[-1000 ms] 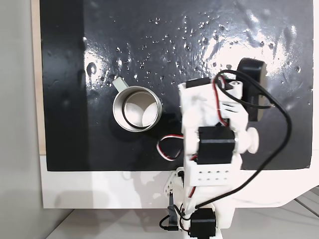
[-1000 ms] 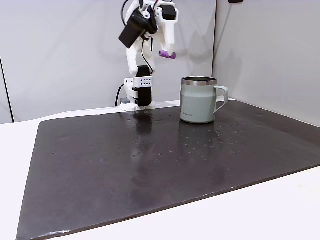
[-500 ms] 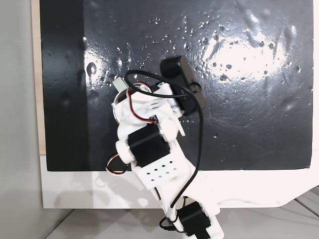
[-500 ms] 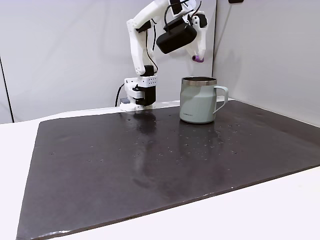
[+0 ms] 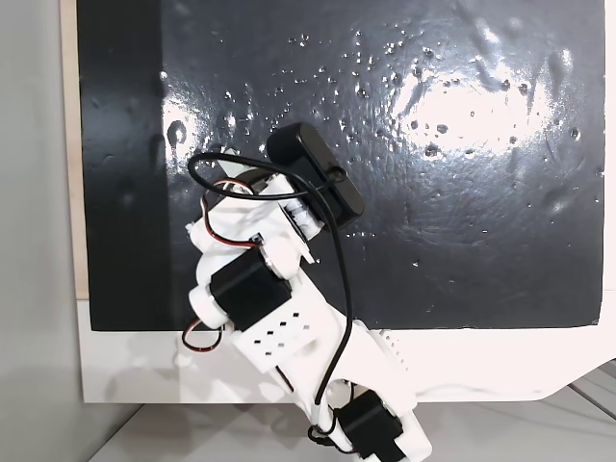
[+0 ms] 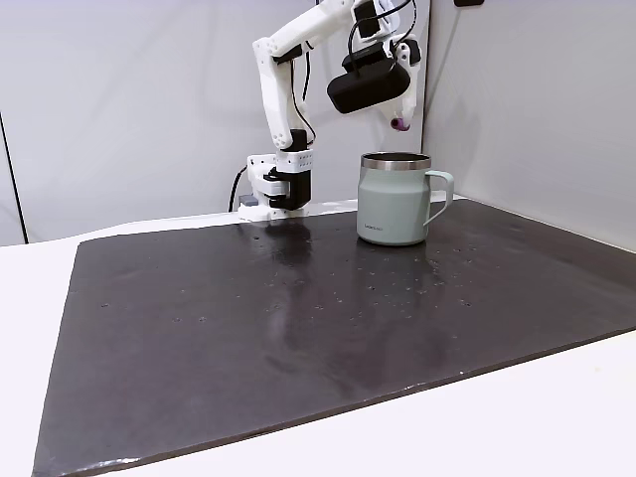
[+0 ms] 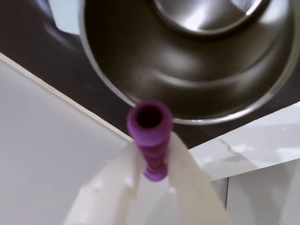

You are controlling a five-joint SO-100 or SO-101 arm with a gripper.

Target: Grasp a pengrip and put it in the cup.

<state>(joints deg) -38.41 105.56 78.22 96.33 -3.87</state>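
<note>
The purple ribbed pengrip (image 7: 149, 136) is pinched between my white fingers (image 7: 187, 180), its open end facing the wrist camera. My gripper (image 7: 153, 161) is shut on it. In a fixed view the gripper (image 6: 401, 117) hangs a little above the cup's rim, with the pengrip (image 6: 400, 124) over the opening. The pale grey-green cup (image 6: 396, 199) stands upright on the black mat, handle to the right. The wrist view looks straight into the cup's (image 7: 140, 61) metal interior. In a fixed view from above, my arm (image 5: 260, 279) covers most of the cup.
A black mat (image 6: 298, 318) covers the white table. The arm's base (image 6: 278, 184) stands at the mat's far edge, left of the cup. A black camera (image 6: 368, 87) rides on the wrist. A grey wall panel (image 6: 537, 99) rises behind the cup.
The arm has swung across to the cup with the pengrip in its fingers. The pengrip has gone from beside the cup to just above its opening, slightly lower.
</note>
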